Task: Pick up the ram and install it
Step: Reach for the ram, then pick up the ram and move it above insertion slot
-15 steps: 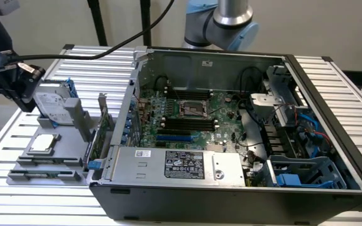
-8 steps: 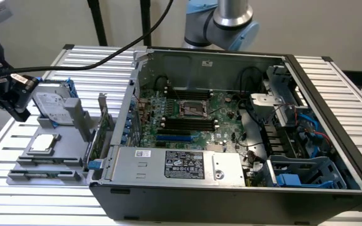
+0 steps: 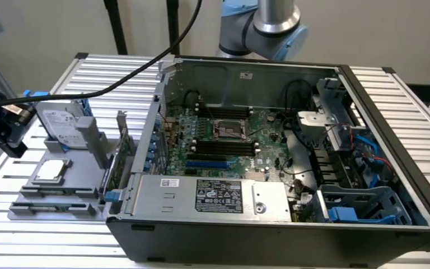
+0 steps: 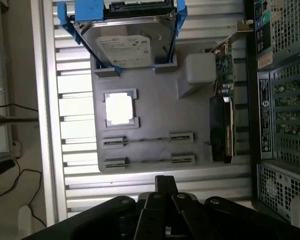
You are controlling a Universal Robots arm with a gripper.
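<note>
My gripper (image 3: 2, 126) hangs at the exterior view's far left, above the table beside the grey fixture (image 3: 76, 168). In the wrist view its black body (image 4: 165, 190) sits over the fixture's edge near two narrow holders (image 4: 147, 140). A thin line runs between each holder's clips. I cannot tell if that is the ram seen edge-on, and no green stick is plain to see. The black motherboard slots (image 3: 223, 148) lie in the middle of the open computer case (image 3: 275, 241).
On the fixture (image 4: 160, 100) stand a silver hard drive in a blue frame (image 4: 127, 42), a square processor chip (image 4: 119, 107) and a taller green expansion card (image 4: 225, 100) next to the case wall. A thick black cable (image 3: 125, 78) crosses the slatted table. A power supply (image 3: 208, 196) fills the case's front.
</note>
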